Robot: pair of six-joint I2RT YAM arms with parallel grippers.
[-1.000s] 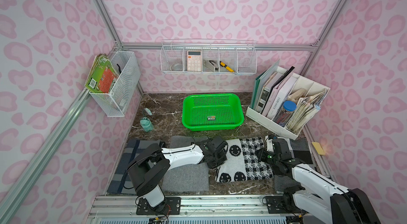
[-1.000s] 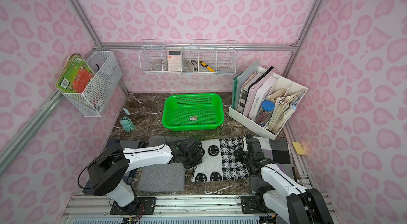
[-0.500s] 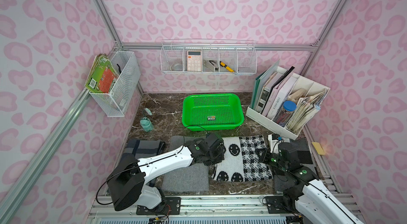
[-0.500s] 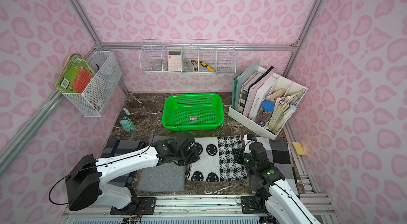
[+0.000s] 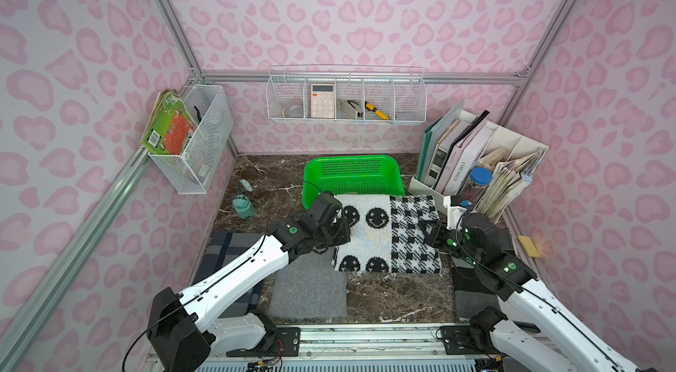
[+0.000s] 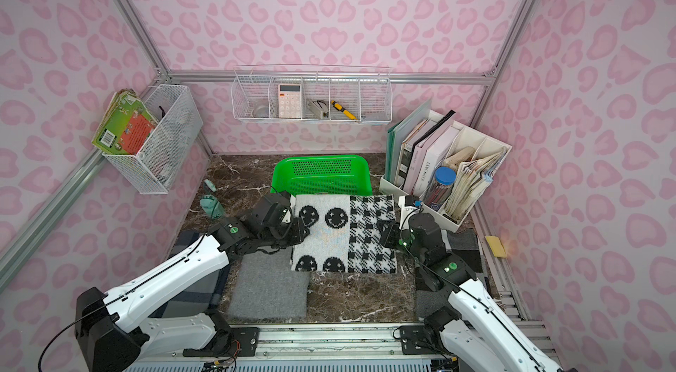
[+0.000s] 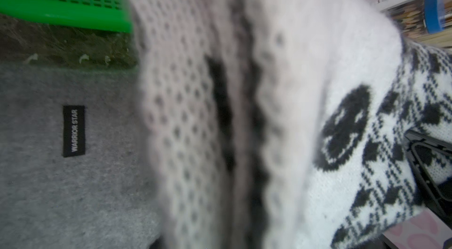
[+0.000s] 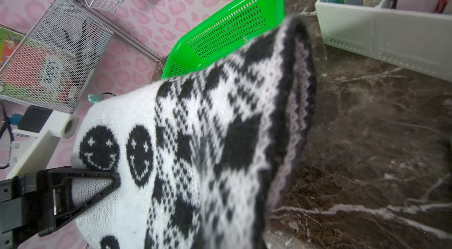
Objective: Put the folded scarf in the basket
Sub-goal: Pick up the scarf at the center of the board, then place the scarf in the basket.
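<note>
The folded scarf (image 5: pixel 384 235) (image 6: pixel 344 235) is white and black knit with smiley faces and a houndstooth half. It hangs off the table between my two grippers, its far edge over the near rim of the green basket (image 5: pixel 351 172) (image 6: pixel 322 172). My left gripper (image 5: pixel 344 231) (image 6: pixel 298 231) is shut on the scarf's left edge. My right gripper (image 5: pixel 429 233) (image 6: pixel 384 235) is shut on its right edge. In the wrist views the scarf (image 7: pixel 293 88) (image 8: pixel 208 137) hides each gripper's own jaws. The basket (image 8: pixel 232 22) holds nothing that I can see.
A grey folded cloth (image 5: pixel 307 289) with a black label (image 7: pixel 73 130) lies under the left arm, a dark plaid cloth (image 5: pixel 226 253) beside it. Dark cloths (image 5: pixel 472 293) lie under the right arm. A white file organizer (image 5: pixel 475 165) stands right of the basket, a teal bottle (image 5: pixel 243 207) left.
The scarf lay flat on the table a second ago. Both grippers have since raised it and carried it back toward the basket.
</note>
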